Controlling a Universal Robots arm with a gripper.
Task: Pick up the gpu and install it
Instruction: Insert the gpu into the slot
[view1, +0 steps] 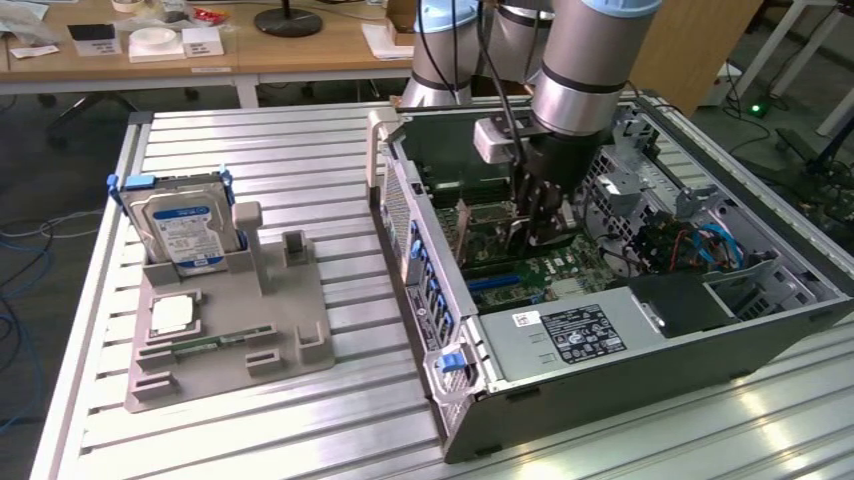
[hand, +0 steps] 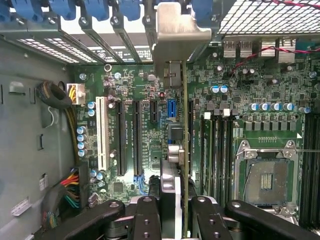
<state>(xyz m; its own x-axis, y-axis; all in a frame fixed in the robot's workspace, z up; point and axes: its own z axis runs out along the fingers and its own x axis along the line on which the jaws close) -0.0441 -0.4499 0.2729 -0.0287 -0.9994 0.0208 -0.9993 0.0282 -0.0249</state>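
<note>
gpu (hand: 177, 35): held edge-on inside the case (view1: 601, 340), just over the board (hand: 235, 95).
gripper (hand: 177, 210): clamped narrowly on the gpu.
risk: edge could be jammed beside a slot (hand: 121, 137) if tilted.

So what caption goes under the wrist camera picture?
The tool grips a flat green circuit-board card with silver end bracket, edge-on over the green motherboard.
</note>
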